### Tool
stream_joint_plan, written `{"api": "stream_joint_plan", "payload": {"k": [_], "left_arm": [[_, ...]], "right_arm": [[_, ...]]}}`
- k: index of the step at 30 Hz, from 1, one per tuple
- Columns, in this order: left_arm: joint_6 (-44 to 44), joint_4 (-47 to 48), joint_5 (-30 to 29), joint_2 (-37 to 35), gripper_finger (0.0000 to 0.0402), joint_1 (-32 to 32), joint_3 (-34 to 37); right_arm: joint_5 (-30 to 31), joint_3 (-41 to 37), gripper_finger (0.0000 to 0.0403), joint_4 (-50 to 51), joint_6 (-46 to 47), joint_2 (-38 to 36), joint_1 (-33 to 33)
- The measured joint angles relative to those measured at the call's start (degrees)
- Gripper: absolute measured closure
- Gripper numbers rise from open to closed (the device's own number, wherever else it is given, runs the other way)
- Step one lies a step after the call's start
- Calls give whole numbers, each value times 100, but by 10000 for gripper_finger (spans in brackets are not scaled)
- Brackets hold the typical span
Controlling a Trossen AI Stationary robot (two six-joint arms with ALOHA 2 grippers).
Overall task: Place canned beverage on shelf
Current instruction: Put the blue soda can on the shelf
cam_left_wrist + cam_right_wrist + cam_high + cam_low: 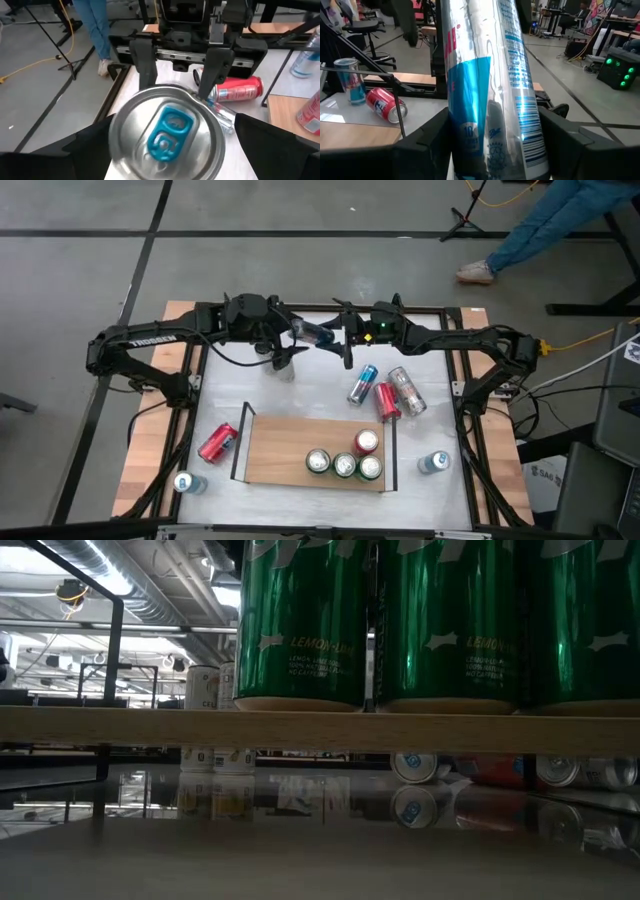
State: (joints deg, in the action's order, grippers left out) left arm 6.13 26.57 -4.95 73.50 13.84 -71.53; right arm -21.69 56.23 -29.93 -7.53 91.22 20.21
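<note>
Left gripper (283, 360), upper centre-left of the high view: fingers spread wide, hanging over the far table edge. In its wrist view a silver can (166, 134) with a blue tab fills the lower middle, end-on, between the two dark fingers but not visibly squeezed.

Right gripper (335, 337), just right of it in the upper centre: jaws half closed, pinching that same can (313, 333) by its body; the silver-and-blue side fills the right wrist view (490, 90). So the can sits in mid-air between the two grippers, well apart from the shelf (280, 452), which lies in the lower centre of the high view.

The shelf carries four cans bunched at its right end (344, 464); the left half is bare.

Judgement: looks like a handover. Risks:
- right lets go before left closes, so the can drops at the table edge;
- left grabs the rim end, so the grip is tilted;
- placing too near the bunched cans knocks them.

Loose cans lie right of centre (386, 395).
</note>
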Motion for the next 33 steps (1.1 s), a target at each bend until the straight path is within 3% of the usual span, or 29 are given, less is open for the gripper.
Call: {"api": "stream_joint_plan", "payload": {"k": [12,33], "left_arm": [[0,-29,-11,41,32,-69,2],[-7,-20,-18,39,190,-64,11]], "right_arm": [[-14,0,171,2,0,0,2],[-60,0,171,114,-50,0,0]]}}
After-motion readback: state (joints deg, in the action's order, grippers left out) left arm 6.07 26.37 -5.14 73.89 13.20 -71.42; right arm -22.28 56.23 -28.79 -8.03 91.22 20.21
